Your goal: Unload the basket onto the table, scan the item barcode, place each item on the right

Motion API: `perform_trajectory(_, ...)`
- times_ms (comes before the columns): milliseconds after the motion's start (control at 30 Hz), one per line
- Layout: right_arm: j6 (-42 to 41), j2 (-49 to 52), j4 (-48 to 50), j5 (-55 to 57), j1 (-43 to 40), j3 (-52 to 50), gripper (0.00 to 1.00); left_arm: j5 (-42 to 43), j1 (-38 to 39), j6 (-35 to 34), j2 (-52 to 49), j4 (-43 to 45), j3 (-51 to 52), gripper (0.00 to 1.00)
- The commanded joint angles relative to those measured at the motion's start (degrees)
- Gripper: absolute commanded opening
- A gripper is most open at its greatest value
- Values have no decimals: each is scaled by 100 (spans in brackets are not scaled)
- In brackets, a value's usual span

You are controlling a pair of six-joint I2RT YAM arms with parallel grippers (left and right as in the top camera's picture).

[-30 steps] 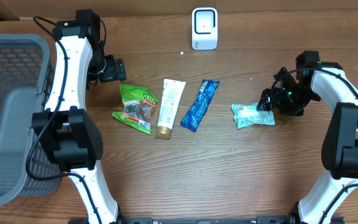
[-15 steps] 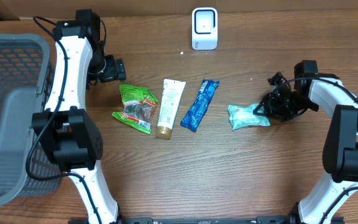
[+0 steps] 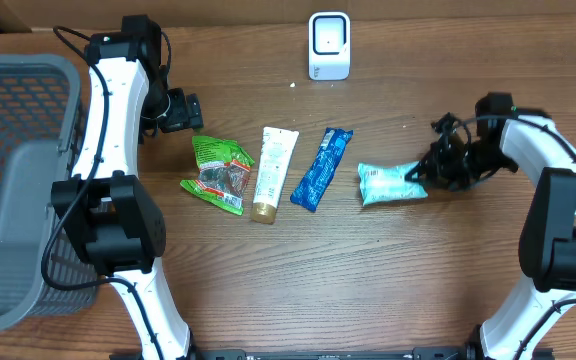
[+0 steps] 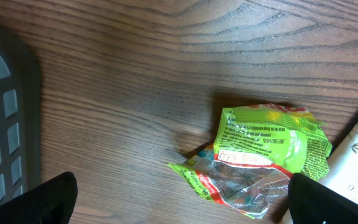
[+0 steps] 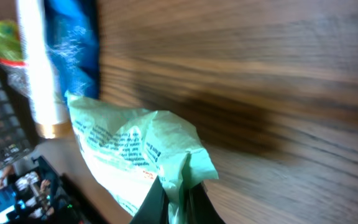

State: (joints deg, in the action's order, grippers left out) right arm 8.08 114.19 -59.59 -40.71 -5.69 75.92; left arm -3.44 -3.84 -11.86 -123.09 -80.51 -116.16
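We are clamping the right gripper (image 3: 430, 173) shut on one edge of the pale green packet (image 3: 388, 185). The packet is extending away from the jaws toward the blue wrapper (image 3: 321, 168), just apart from it.

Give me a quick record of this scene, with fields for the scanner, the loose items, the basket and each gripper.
scanner: white, far side, centre
loose items: green snack packet, white tube, blue wrapper, side by side
held item: pale green packet, pinched at its right end
right gripper: shut on pale green packet
left gripper: open, empty, near green snack packet
basket: grey mesh, far left
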Motion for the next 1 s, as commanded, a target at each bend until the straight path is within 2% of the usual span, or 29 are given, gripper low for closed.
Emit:
perform_trajectory(0,138,-551,-251,-721,-55,625,4,44,48,-59,136,2,20,100)
perform_trajectory(200,105,-1051,-697,-1344,-55,1165,4,44,48,-59,136,2,20,100)
perform_trajectory(400,-820,-1381,-769,-1338,-55,1650,4,44,48,-59,136,2,20,100)
perform_trajectory(700,-2037,-1436,61,-861,234,1727,4,44,48,-59,136,2,20,100)
perform_trajectory(800,-2319,-1436,358,-326,527,1727,4,44,48,-59,136,2,20,100)
perform_trajectory(967,-2992,-1434,1099,2096,1432,1727,4,44,48,-59,136,2,20,100)
